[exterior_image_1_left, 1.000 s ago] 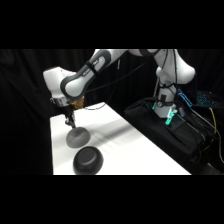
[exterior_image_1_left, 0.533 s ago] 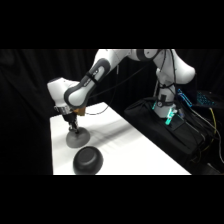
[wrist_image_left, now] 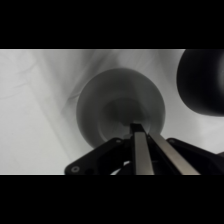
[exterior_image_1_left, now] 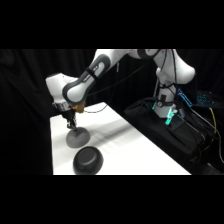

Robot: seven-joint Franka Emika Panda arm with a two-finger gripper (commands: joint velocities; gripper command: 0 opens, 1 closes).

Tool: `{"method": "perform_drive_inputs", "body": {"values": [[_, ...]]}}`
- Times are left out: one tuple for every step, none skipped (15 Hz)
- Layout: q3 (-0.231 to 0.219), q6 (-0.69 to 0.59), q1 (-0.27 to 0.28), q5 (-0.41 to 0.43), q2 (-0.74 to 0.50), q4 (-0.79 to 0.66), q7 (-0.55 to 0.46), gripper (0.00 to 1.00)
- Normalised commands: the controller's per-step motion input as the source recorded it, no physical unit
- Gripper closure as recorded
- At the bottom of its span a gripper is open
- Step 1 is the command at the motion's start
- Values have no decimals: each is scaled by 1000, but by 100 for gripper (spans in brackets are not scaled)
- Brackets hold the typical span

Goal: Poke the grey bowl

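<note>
The white desk (exterior_image_1_left: pixel 125 145) carries two bowls near its front-left corner. The glossy black bowl (exterior_image_1_left: pixel 88 160) sits nearest the front edge; the grey bowl (exterior_image_1_left: pixel 76 137) lies dome-up just behind it. The gripper (exterior_image_1_left: pixel 70 126) rises off the grey dome's top, its fingers (wrist_image_left: pixel 142 150) pressed together.
</note>
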Motion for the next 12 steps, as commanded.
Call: {"method": "perform_drive_inputs", "body": {"values": [[-39,-176,37,1,-548,-334,-7,97],[-55,-207,54,-17,-532,-320,29,73],[-64,-217,67,-32,-515,-310,50,71],[-86,-243,89,-65,-494,-301,91,68],[-86,-228,92,-75,-464,-294,99,58],[-99,-280,109,-110,-437,-273,137,45],[-101,-232,115,-128,-418,-279,147,35],[-96,-172,115,-134,-407,-292,148,24],[-93,-152,114,-137,-394,-292,158,11],[-89,-131,111,-140,-374,-283,155,0],[-85,-108,119,-140,-379,-295,174,0],[-76,-78,115,-132,-373,-301,160,0]]}}
